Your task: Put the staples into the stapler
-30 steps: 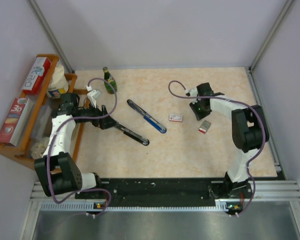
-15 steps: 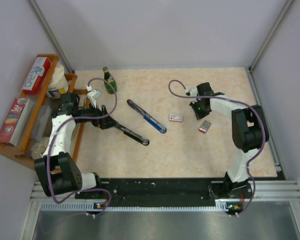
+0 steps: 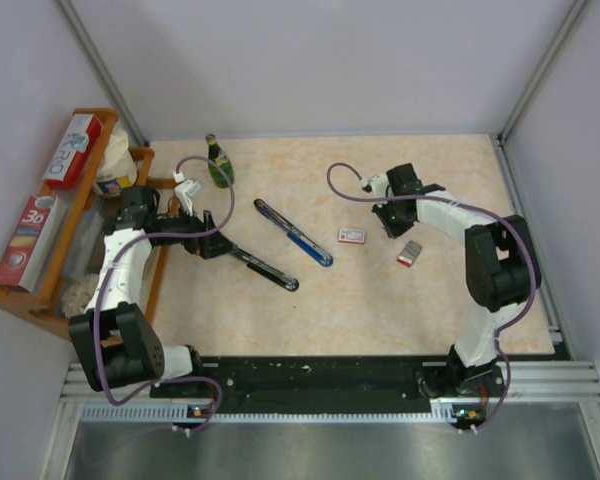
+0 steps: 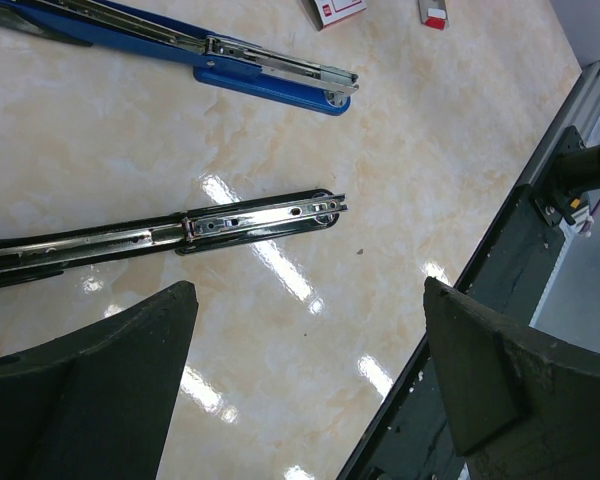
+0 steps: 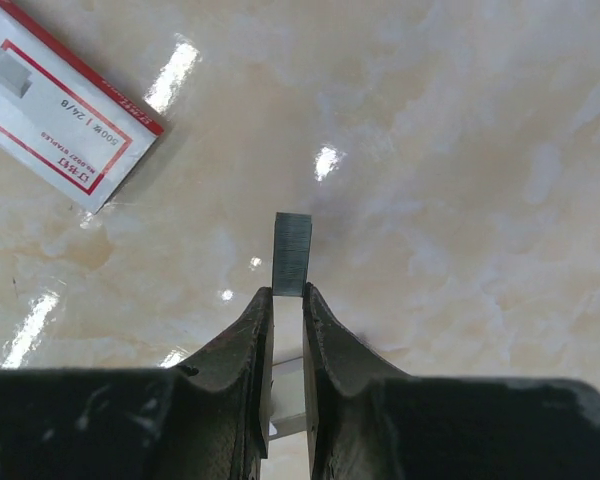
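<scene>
The right tool (image 5: 287, 300) is pinched narrow on a short grey strip of staples (image 5: 292, 250) over the desk (image 5: 460, 150); the white staple box (image 5: 65, 115) lies near it, its inner tray (image 3: 410, 252) just beside; the left tool (image 4: 310, 300) stands wide above the black stapler (image 4: 250, 220), which lies opened flat; a blue stapler (image 4: 260, 80) lies opened beyond it

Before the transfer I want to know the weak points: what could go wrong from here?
The right gripper pinches the thin staple strip with a good part jutting past the tips, so it may pivot or slip in transit. The black stapler lies open, unheld, the left gripper open near it; it could slide when the strip goes in.
</scene>
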Controlling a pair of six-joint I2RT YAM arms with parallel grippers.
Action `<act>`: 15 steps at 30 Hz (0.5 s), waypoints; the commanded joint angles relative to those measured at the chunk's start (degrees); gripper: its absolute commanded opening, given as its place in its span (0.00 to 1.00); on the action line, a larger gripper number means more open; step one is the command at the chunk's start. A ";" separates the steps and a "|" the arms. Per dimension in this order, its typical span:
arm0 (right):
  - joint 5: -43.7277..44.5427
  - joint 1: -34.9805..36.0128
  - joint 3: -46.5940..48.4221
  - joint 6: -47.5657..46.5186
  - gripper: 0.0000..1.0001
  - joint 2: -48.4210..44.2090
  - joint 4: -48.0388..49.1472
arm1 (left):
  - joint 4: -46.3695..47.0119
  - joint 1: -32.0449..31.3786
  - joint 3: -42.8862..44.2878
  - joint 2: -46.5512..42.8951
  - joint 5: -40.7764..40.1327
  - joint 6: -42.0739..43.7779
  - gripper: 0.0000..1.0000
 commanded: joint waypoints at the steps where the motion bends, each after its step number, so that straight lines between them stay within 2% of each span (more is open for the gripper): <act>1: 0.68 1.07 0.69 -1.06 0.13 -2.56 -0.36 | -0.22 0.43 0.02 0.08 1.50 1.20 0.99; 13: 2.52 4.06 1.22 -2.29 0.14 -0.45 -1.94 | -0.13 0.61 0.11 -0.27 1.23 1.02 0.99; 15: 4.98 4.85 1.31 -2.81 0.14 0.08 -2.12 | -0.21 0.61 0.11 -0.18 1.32 1.02 0.99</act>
